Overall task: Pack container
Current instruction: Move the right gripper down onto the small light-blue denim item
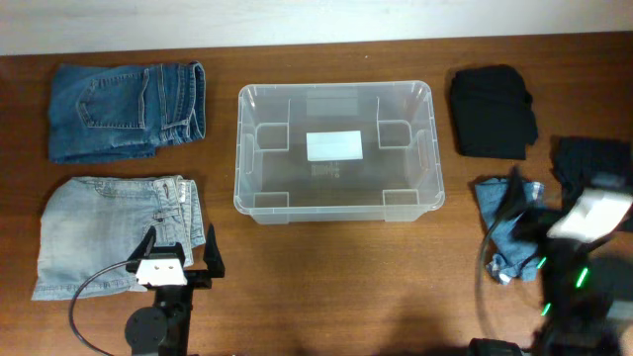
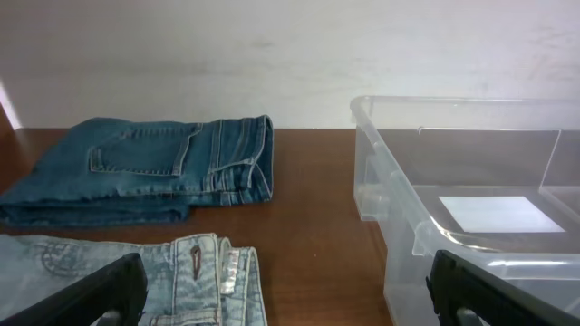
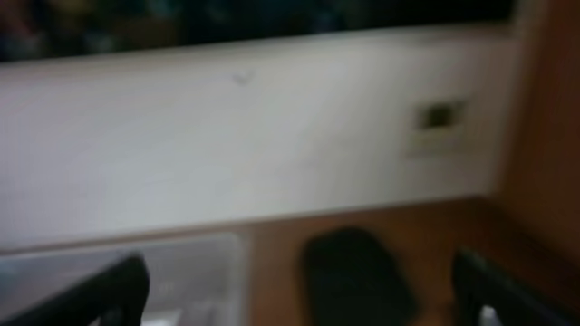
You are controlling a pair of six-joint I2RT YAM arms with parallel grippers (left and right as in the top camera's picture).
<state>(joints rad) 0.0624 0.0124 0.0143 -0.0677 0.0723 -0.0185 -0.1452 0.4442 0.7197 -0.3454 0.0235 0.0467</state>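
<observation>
Container (image 1: pixel 240 158) lay mid-frame, long axis left-right, between left end effector (image 1: pixel 180 245) lower left and right end effector (image 3: pixel 297 276) lower right; both spread apart, empty.

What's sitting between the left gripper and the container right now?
Nothing visible. The left gripper, jaws open, hovers over the right edge of the light jeans. Only bare table lies between it and the left wall of the container, which is empty.

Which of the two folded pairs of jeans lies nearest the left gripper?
The pale light-wash folded jeans, directly beside the left gripper; the darker blue folded jeans lie farther back on the table.
</observation>
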